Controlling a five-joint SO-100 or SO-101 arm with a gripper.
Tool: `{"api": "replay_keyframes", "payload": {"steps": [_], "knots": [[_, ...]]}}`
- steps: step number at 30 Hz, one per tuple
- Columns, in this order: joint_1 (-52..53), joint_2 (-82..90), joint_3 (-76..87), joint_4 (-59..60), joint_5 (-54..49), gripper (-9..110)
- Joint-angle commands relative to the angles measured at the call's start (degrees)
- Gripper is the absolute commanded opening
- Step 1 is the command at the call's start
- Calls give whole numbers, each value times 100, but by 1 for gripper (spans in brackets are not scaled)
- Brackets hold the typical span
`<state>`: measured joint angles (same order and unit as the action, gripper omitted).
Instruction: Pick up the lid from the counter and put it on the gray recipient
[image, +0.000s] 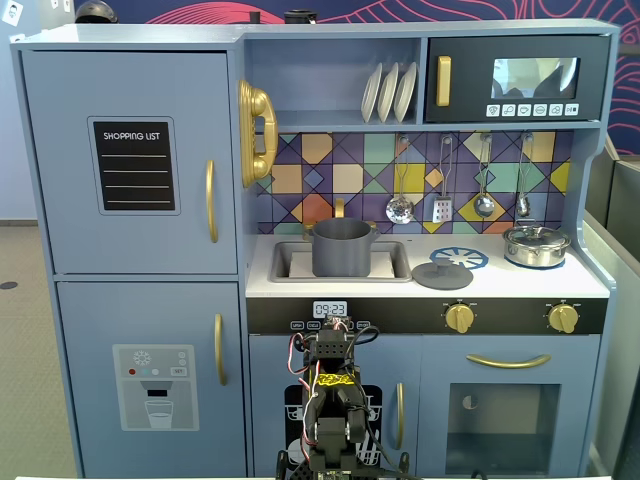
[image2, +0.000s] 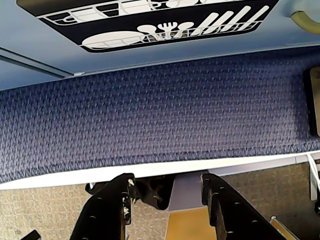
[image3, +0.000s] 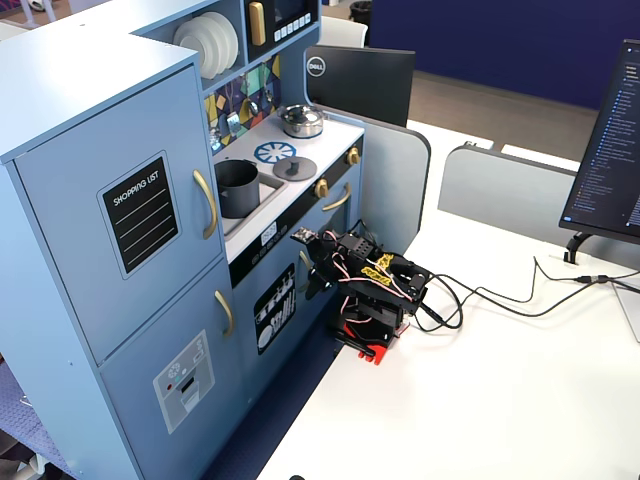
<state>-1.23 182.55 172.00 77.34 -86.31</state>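
Your gray pot (image: 341, 248) stands in the toy kitchen's sink (image: 291, 264). The lid (image: 442, 273) lies on the bench just right of it in a fixed view, well above your folded arm. The end effector (image2: 167, 192) hangs partly open, empty.

Silver pot (image: 536, 245) stands on the counter's right burner. Three white plates (image: 389, 92) are racked on the shelf at its 11 o'clock.
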Motion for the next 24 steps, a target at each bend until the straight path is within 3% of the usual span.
{"api": "replay_keyframes", "payload": {"steps": [1, 15, 24], "knots": [[62, -44, 0, 993, 158, 0], [97, -44, -123, 712, 334, 0], [729, -1028, -2760, -176, -237, 0]]}}
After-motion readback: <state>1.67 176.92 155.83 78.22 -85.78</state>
